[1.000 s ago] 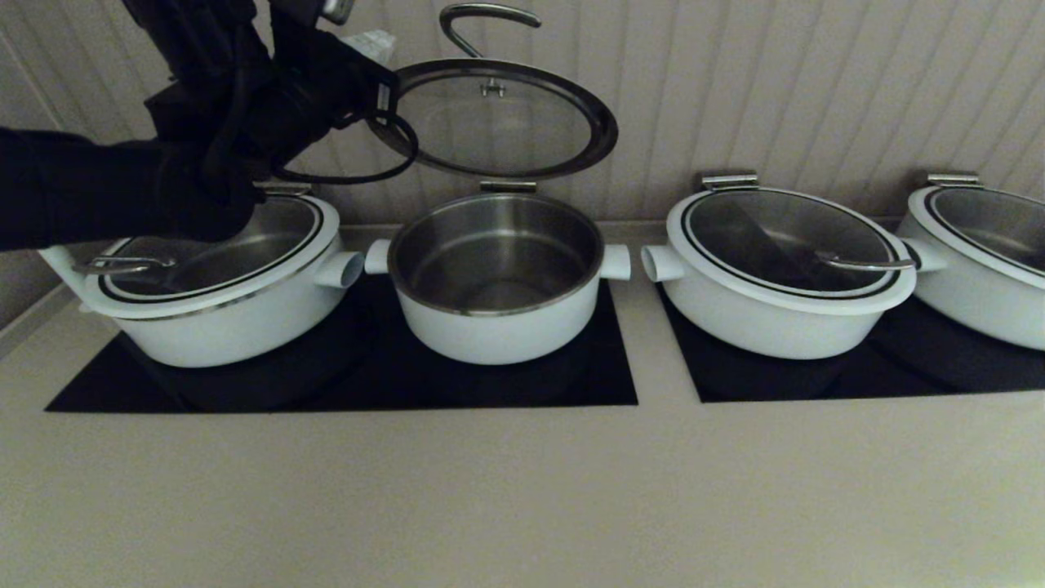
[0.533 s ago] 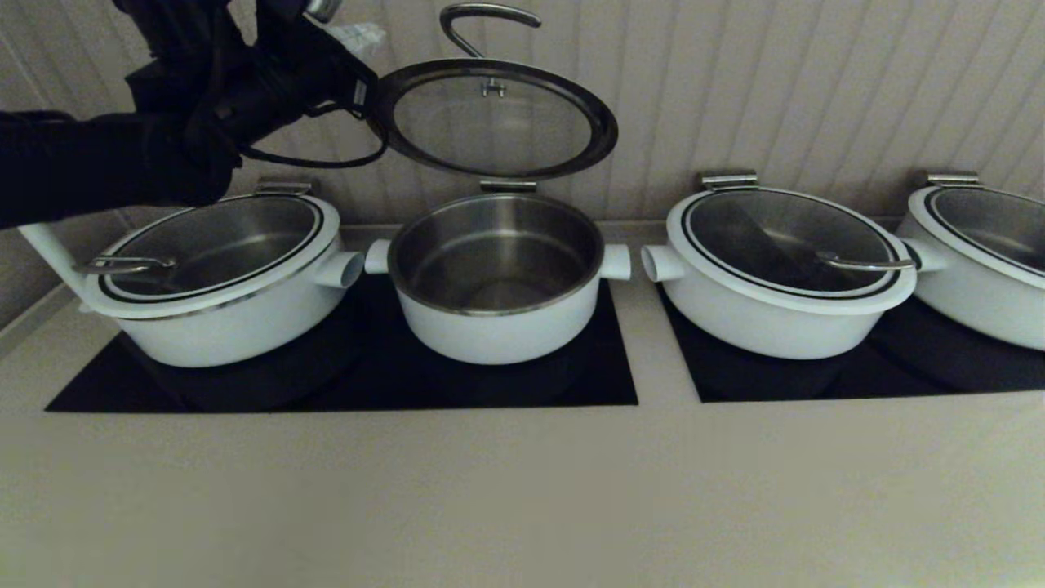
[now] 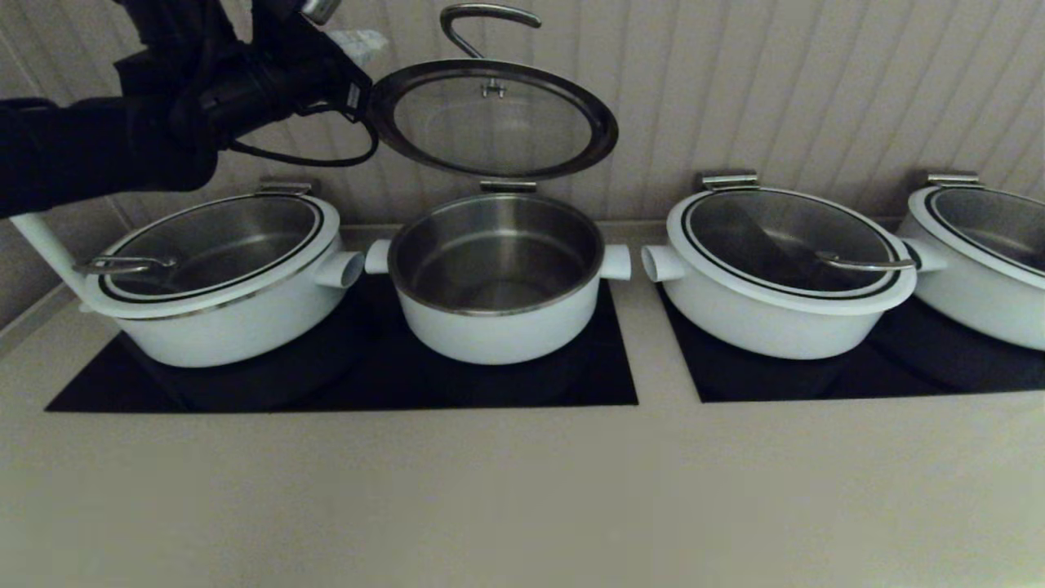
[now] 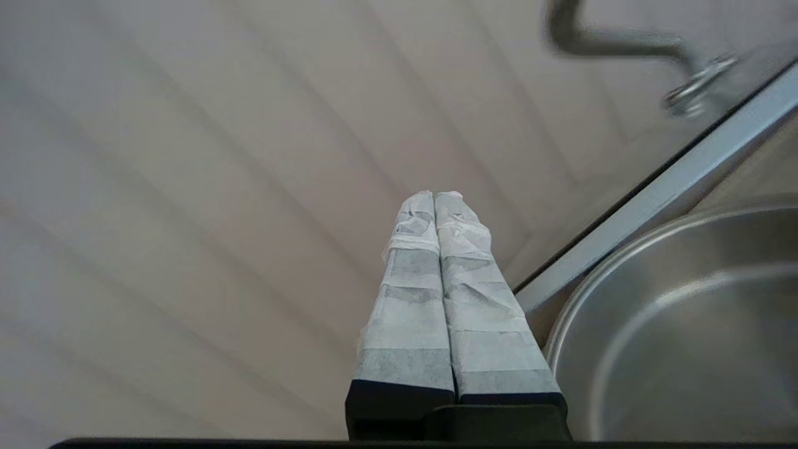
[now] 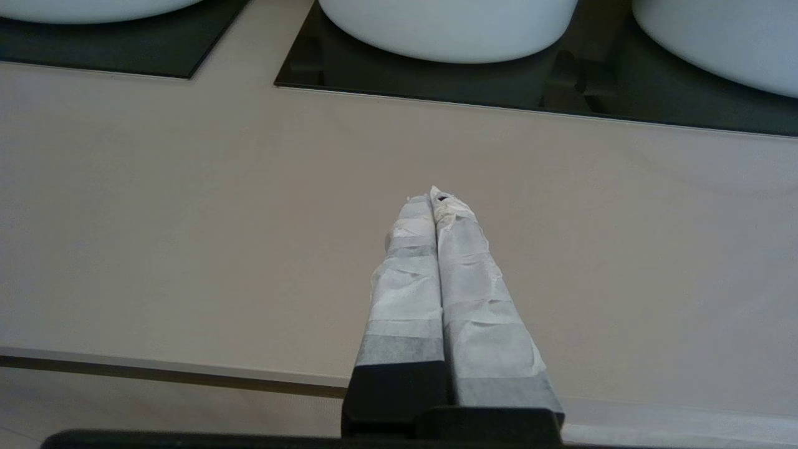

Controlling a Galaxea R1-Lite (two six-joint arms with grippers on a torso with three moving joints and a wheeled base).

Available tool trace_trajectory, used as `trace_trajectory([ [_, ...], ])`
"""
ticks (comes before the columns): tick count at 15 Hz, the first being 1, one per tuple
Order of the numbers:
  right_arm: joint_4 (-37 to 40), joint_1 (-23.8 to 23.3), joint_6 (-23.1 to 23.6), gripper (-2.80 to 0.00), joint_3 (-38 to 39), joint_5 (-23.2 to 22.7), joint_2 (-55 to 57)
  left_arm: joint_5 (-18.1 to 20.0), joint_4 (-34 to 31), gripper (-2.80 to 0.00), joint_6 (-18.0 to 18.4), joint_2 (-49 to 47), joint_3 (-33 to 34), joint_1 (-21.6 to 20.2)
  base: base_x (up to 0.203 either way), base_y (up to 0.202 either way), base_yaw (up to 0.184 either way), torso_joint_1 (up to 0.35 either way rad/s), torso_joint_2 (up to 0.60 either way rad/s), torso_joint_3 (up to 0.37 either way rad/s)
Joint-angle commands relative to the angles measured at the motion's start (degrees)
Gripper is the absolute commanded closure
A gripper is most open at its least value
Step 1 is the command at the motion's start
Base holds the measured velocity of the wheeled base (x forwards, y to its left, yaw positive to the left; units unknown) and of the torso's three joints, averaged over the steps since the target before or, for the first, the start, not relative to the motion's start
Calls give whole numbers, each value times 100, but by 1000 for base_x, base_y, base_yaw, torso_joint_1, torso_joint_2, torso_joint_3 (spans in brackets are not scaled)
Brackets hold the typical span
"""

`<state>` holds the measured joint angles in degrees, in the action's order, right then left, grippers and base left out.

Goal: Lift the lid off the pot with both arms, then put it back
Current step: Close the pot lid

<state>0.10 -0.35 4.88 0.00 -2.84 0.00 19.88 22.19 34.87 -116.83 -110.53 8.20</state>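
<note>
- The lid (image 3: 492, 118) stands open above the pot (image 3: 498, 282), tilted up toward the ribbed wall (image 3: 775, 90), and its lower edge sits at a small steel hinge piece (image 3: 508, 186) on the back rim of the pot.
- The curved steel handle (image 3: 482, 23) of the lid points up and away from the glass.
- The pot is uncovered, so its steel inside shows, and it sits on the left black cooktop panel (image 3: 604, 384) on the table (image 3: 522, 498).
- The left claw (image 4: 434, 198) is high up, just beside the left edge of the lid, near the wall; its two taped fingers (image 4: 411, 293) are pressed together and hold nothing.
- In the head view the left arm (image 3: 98, 151) reaches in from the left, above a wider white pot (image 3: 220, 327) that has its lid on.
- The right claw (image 5: 433, 196) is low, over the bare front part of the table, well apart from the pots; its fingers are also together with nothing between them.
- Two more covered wide pots (image 3: 775, 318) stand to the right, on another black panel.
</note>
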Motion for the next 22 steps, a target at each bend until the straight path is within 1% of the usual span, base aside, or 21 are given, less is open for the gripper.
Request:
trace_trajectory([
  [1,-1,0,5,0,0,-6,8,86,-7,0,155,-102,-57,-3,0,0,0,0,0,0],
  [11,-1,0,5,0,0,-6,4,86,-13,0,187,-293,-57,-3,0,0,0,0,0,0],
  [22,-1,0,5,0,0,-6,0,86,23,0,187,-209,-48,-3,0,0,0,0,0,0],
])
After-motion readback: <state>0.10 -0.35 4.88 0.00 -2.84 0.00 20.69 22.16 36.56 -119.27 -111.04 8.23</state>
